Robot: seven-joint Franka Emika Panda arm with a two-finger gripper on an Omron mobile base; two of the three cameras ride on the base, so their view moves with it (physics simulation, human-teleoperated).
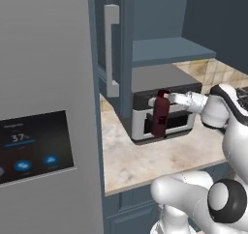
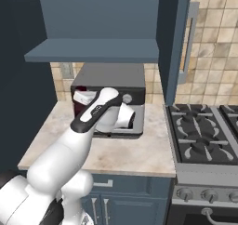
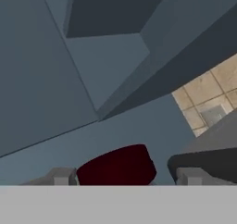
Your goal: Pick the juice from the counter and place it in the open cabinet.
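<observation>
My gripper (image 1: 164, 100) is shut on the juice (image 1: 160, 116), a slim dark maroon bottle hanging upright in front of the toaster oven, clear of the marbled top below. In the hand view its dark-red cap (image 3: 116, 164) sits between my two fingertips (image 3: 62, 176). The open cabinet's blue shelf (image 1: 170, 50) lies above the bottle and a little to the right, and from the other side this shelf (image 2: 93, 50) shows over my hand (image 2: 84, 97). The cabinet door (image 1: 112, 44) with its pale bar handle stands open at the left. The counter is in view.
A grey toaster oven (image 1: 167, 85) stands on a narrow marbled top (image 1: 140, 163) directly behind the bottle. A tall grey fridge (image 1: 46, 107) fills the left side. A gas stove (image 2: 204, 140) lies to the right, beside another blue door (image 2: 173, 43).
</observation>
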